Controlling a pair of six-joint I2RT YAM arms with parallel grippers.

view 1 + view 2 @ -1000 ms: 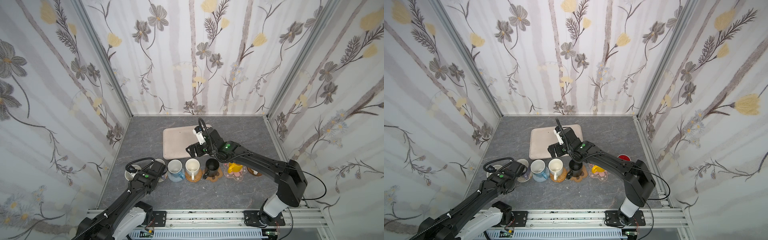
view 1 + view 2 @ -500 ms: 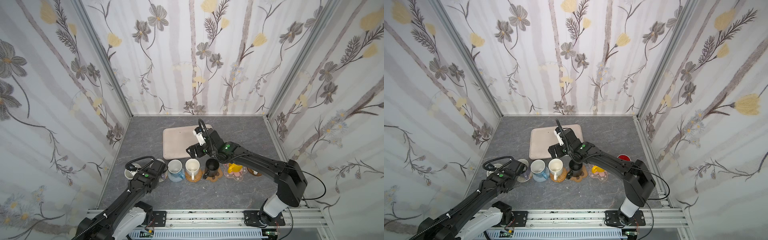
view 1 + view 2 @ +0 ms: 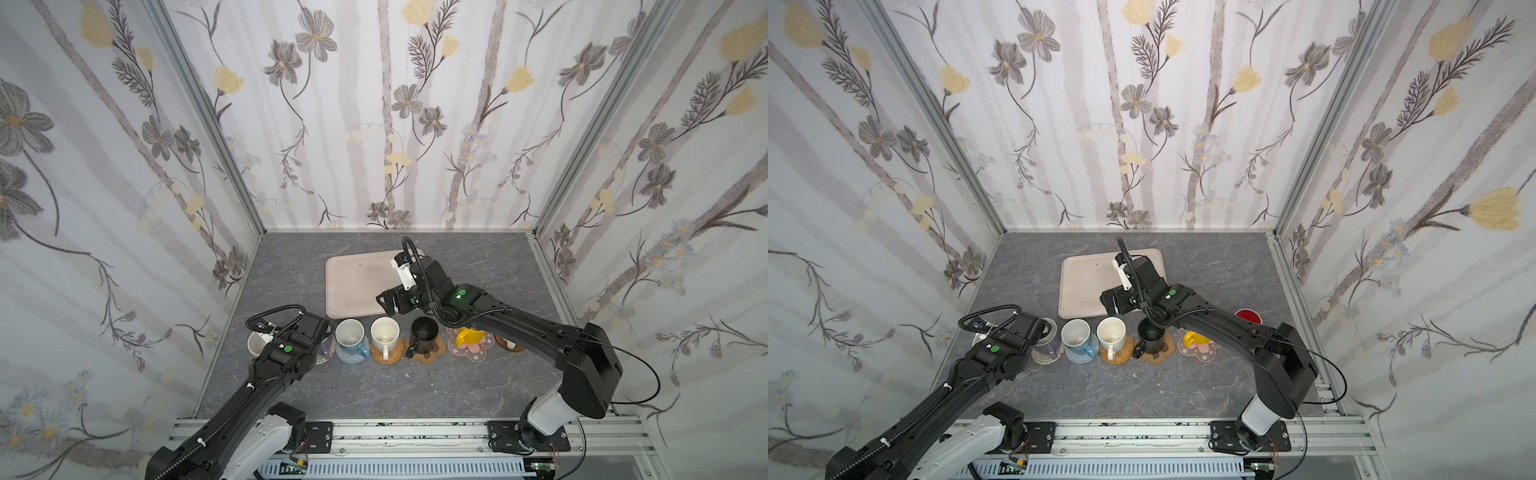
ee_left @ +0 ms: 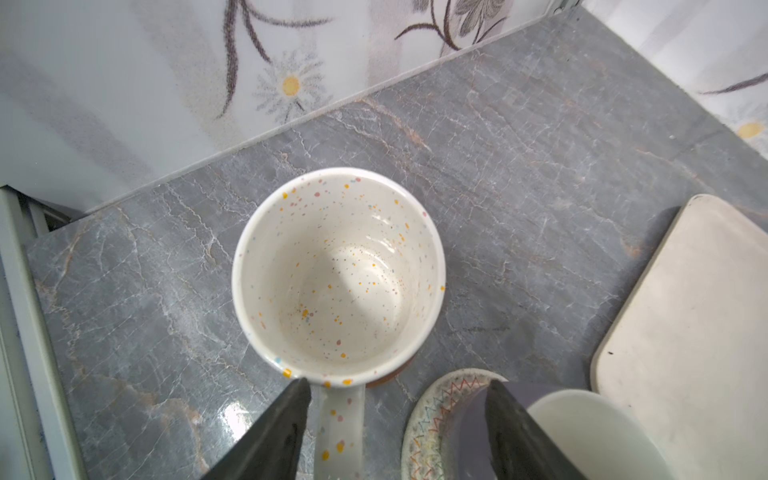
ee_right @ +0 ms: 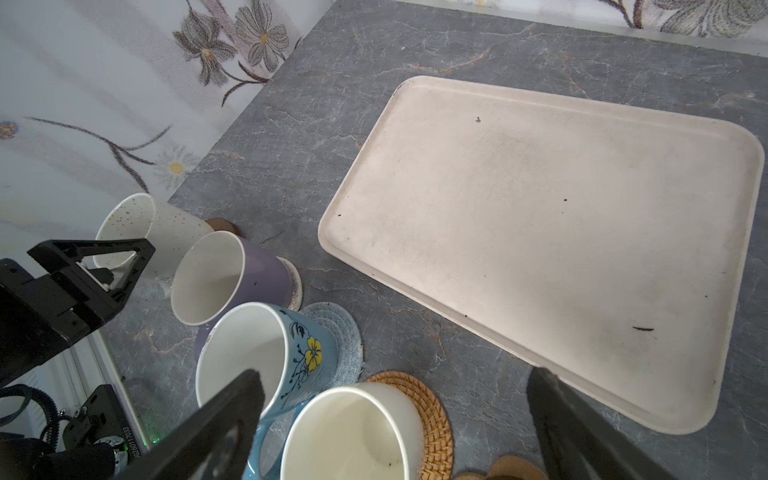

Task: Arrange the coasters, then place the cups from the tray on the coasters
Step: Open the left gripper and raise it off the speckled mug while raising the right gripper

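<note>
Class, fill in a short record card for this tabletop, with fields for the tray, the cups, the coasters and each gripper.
Tray: empty
Cup row, left to right: speckled mug, lavender mug, blue mug, cream mug, black mug, yellow mug, red-lined mug
Coasters: one under each cup; rattan coaster under the cream mug
Left gripper: open, straddling the speckled mug's handle
Right gripper: open, empty, over the tray's near edge

upright cups (image 3: 385, 330) on coasters (image 3: 400, 351), beside tray (image 3: 353, 282)
</note>
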